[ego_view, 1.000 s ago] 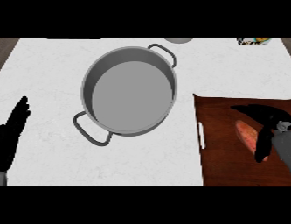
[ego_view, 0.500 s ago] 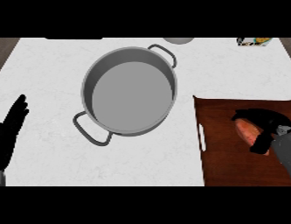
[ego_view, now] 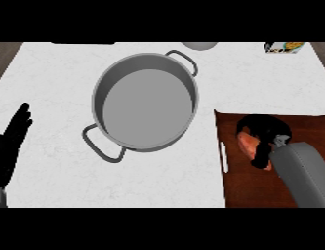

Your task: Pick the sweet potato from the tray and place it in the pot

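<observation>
The orange-pink sweet potato (ego_view: 248,144) is held over the brown tray (ego_view: 316,128) at the right, mostly hidden by my right hand (ego_view: 264,131). That hand is over it with fingers and thumb curled round it. The grey two-handled pot (ego_view: 145,107) stands in the middle of the white counter, to the tray's left, with nothing inside. My left hand (ego_view: 5,146) rests open at the left edge, fingers straight and pointing up.
A pale round object (ego_view: 199,45) and a small colourful item (ego_view: 286,47) sit at the counter's far edge. Wooden floor shows past both sides of the counter (ego_view: 42,88).
My right hand has moved left with the sweet potato and its fingers have curled round it. The left hand has barely moved.
</observation>
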